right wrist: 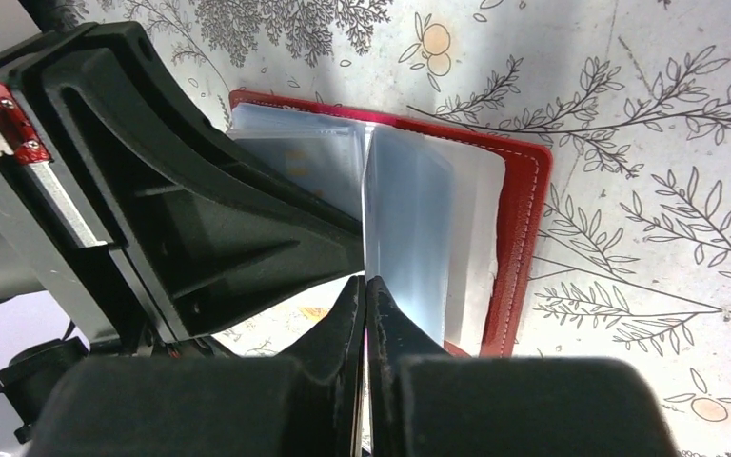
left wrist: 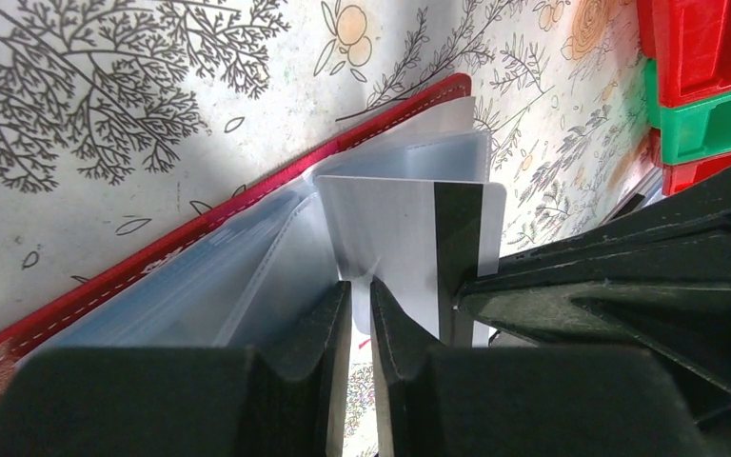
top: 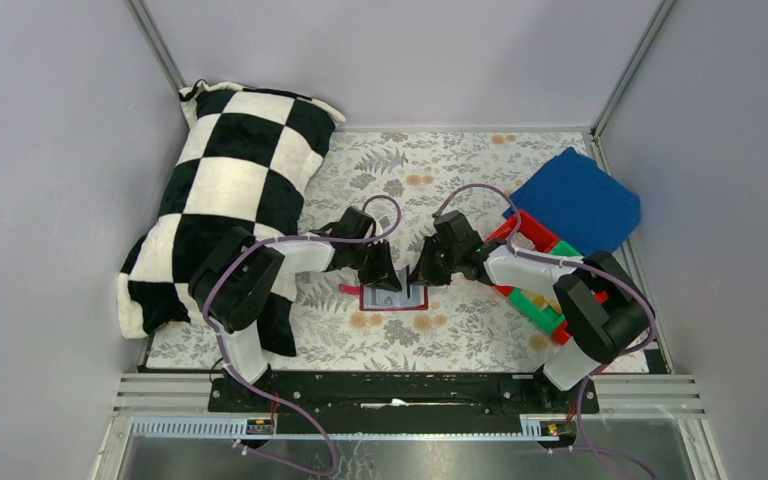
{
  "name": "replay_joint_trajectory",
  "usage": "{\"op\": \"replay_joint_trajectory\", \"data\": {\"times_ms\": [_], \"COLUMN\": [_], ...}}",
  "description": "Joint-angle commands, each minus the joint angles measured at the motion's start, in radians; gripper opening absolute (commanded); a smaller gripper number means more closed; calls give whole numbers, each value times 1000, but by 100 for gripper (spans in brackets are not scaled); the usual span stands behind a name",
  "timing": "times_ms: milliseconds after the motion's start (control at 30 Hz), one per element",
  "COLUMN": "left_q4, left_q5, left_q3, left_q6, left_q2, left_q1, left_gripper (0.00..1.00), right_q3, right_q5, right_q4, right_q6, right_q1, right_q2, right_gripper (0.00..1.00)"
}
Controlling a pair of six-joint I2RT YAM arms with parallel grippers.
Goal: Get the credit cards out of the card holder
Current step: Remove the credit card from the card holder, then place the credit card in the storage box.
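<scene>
The dark-red card holder lies open on the floral table between both grippers. Its red border shows in the left wrist view and the right wrist view, with clear sleeves fanned inside. A pale grey credit card with a dark stripe stands upright from the sleeves. My right gripper is shut on this upright card. My left gripper sits right beside it with a narrow gap between its jaws, and a sleeve edge lies at its tips.
A black-and-white checked pillow lies at the left. A blue cloth-covered object sits at the back right. Stacked red and green bins stand at the right, close to the right arm, and also show in the left wrist view.
</scene>
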Motion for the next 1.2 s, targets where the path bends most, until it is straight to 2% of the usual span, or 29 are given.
{"op": "replay_joint_trajectory", "data": {"times_ms": [0, 233, 467, 633, 833, 1167], "left_q4": [8, -64, -134, -148, -156, -168], "left_q5": [-32, -134, -142, -134, -138, -164], "left_q3": [-4, 15, 70, 80, 67, 44], "left_q6": [13, 36, 67, 69, 67, 70], "left_q2": [-55, -216, -249, -254, -269, -298], "left_q1": [-1, 4, 12, 12, 12, 16], "left_gripper": [18, 21, 21, 21, 21, 21], "right_q3": [20, 31, 75, 229, 288, 331], "right_q5": [49, 337, 544, 795, 829, 870], "right_q4": [-65, -281, -477, -730, -752, -737], "right_q6": [-48, -119, -116, -101, -196, -237], "right_q1": [12, -15, -93, -115, -247, -319], "right_q2": [-36, -267, -398, -364, -310, -137], "right_gripper": [0, 0, 0, 0, 0, 0]}}
